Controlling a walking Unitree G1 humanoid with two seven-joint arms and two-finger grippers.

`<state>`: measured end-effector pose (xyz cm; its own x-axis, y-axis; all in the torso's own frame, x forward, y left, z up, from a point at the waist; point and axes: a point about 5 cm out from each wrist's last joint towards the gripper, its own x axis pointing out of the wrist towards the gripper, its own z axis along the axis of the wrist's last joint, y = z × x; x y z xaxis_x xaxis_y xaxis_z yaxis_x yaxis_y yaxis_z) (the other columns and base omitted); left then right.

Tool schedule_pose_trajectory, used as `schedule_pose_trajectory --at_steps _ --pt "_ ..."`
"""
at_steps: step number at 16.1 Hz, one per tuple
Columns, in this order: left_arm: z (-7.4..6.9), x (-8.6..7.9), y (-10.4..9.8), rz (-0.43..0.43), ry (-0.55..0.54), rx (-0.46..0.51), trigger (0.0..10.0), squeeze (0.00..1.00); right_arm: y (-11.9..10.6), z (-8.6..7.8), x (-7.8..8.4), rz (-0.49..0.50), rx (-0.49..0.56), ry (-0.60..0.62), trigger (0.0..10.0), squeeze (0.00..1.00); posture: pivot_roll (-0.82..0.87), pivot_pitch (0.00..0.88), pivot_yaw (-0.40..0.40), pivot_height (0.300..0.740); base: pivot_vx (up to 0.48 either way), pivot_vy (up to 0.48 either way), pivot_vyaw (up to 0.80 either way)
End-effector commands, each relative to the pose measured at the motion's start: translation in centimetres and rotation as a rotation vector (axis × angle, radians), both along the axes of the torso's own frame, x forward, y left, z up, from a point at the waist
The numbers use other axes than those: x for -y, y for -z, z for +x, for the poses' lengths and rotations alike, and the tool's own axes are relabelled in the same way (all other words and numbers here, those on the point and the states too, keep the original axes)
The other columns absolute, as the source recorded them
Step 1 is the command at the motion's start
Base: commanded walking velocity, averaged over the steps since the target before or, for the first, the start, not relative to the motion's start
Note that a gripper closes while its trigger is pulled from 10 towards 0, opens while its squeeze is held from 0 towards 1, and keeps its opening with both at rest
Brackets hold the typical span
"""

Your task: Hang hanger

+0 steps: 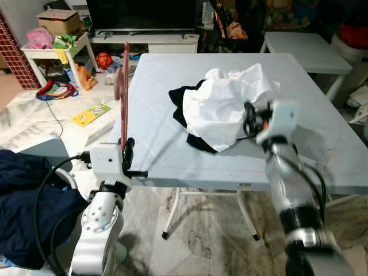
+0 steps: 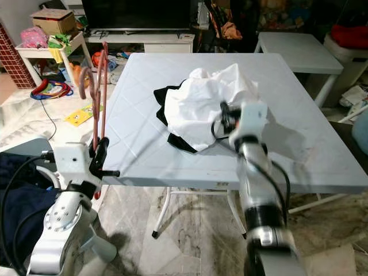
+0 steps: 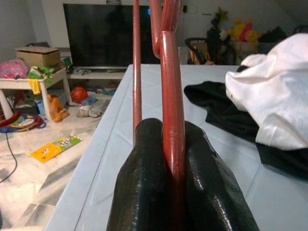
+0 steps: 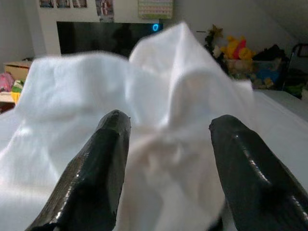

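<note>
1. Left gripper (image 3: 174, 159): both black fingers (image 3: 144, 183) pressed together on the lower bar of a red hanger (image 1: 124, 92), above the near-left corner of the table (image 1: 322, 149).
2. Red hanger: stands upright from the clamped fingers, edge-on to the head camera, so it reads as a thin vertical strip with the hook curling at the top. Glossy red plastic; in the left wrist view two red bars rise side by side above the fingers. It sits above the table, just inside its left edge.
3. Right gripper (image 4: 168, 144): fingers spread apart, a bunched fold of the white garment (image 1: 227, 103) lying between them. Whether the fingers press on the cloth, cannot tell. The gripper sits at the near-right side of the pile.
4. White garment: crumpled in a heap at mid-table, lying on top of a black garment (image 1: 181, 106) that shows along its left and near edges.
5. Table: pale grey, square, folding legs below.
6. Containers: a cardboard box (image 1: 59, 22) on a small white side table (image 1: 52, 53) far left, contents hidden. Toys and a yellow book (image 1: 90, 114) scattered on the floor nearby.
7. Dark blue cloth (image 1: 29, 201) heaped at the robot's near left.
</note>
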<state>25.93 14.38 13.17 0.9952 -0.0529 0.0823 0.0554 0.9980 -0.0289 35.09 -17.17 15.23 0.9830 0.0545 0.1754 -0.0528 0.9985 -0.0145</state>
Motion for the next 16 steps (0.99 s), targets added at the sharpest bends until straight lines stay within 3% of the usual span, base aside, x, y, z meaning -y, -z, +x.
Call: schedule_pose_trajectory --at_steps 1,2,3,10,12,16 --pt "-0.3 0.3 -0.2 0.01 0.017 0.0 10.0 0.0 -0.5 -0.5 -0.5 -0.004 0.014 -0.026 10.0 1.0 -0.05 0.0 0.029 0.74 0.0 0.0 0.0" --pt "-0.6 0.6 0.0 0.004 0.027 -0.01 10.0 0.0 -0.3 -1.1 -0.5 -0.012 0.003 -0.036 10.0 1.0 -0.06 0.0 0.03 0.74 0.0 0.0 0.0" --pt "-0.8 0.8 0.1 0.0 0.029 -0.02 10.0 0.0 -0.3 -1.5 -0.5 -0.014 -0.008 -0.041 10.0 0.0 -0.06 0.0 0.031 0.74 0.0 0.0 0.0" --pt "-0.6 0.8 -0.1 0.005 0.039 -0.024 10.0 0.0 -0.7 -1.8 -1.5 -0.054 -0.058 -0.068 10.0 0.0 -0.06 0.0 0.022 0.74 0.0 0.0 0.0" --pt "-0.6 0.9 -0.1 0.006 0.035 -0.025 10.0 0.0 -0.7 -1.9 -2.0 -0.026 -0.068 -0.105 10.0 0.0 -0.06 0.0 0.019 0.74 0.0 0.0 0.0" --pt "-0.5 0.9 0.0 0.006 0.037 -0.027 10.0 0.0 -0.9 -1.7 -1.9 -0.046 -0.055 -0.068 10.0 0.0 -0.06 0.0 0.016 0.74 -0.122 0.0 0.0"
